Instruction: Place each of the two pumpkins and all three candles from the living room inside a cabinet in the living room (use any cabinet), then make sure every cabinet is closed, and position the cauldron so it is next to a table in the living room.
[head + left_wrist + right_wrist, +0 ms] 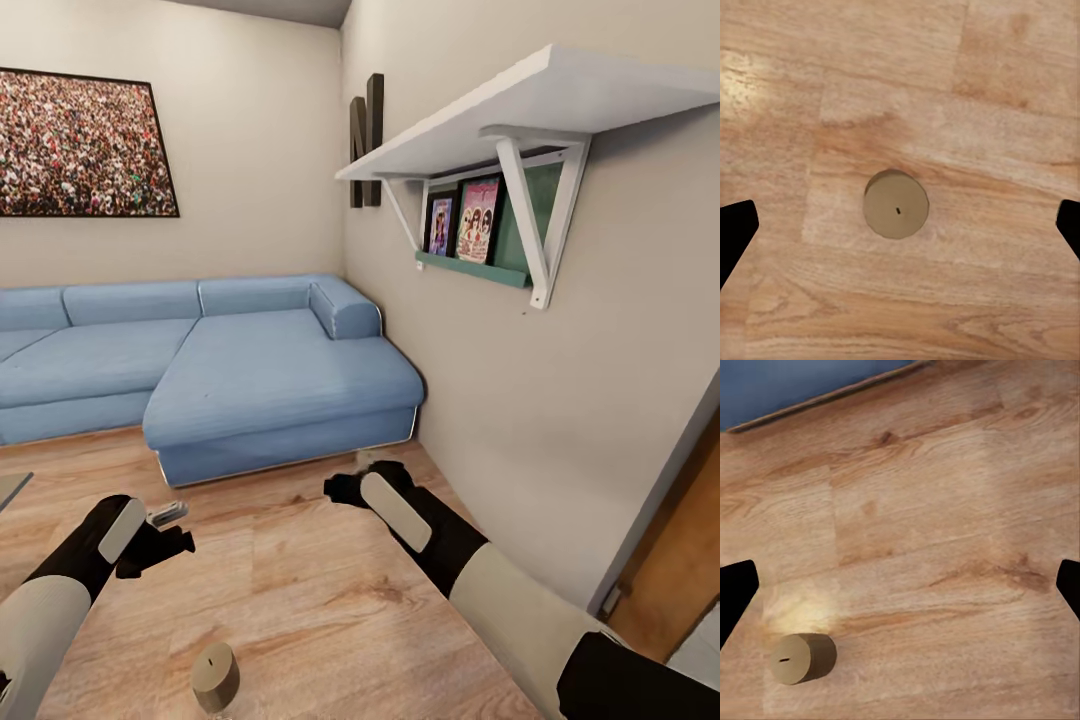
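A stubby grey-beige candle stands upright on the wood floor near the bottom edge of the head view, closer to me than both hands. In the left wrist view a candle is seen from straight above, centred between the wide-apart fingers of my open left gripper and well below them. The right wrist view has a candle off to one side of my open right gripper. These are one candle. Both the left gripper and the right gripper hover empty over the floor.
A blue corner sofa fills the far side. The wall on the right carries a white shelf at head height. A corner of the grey table pokes in at the left edge. A doorway opens at the right.
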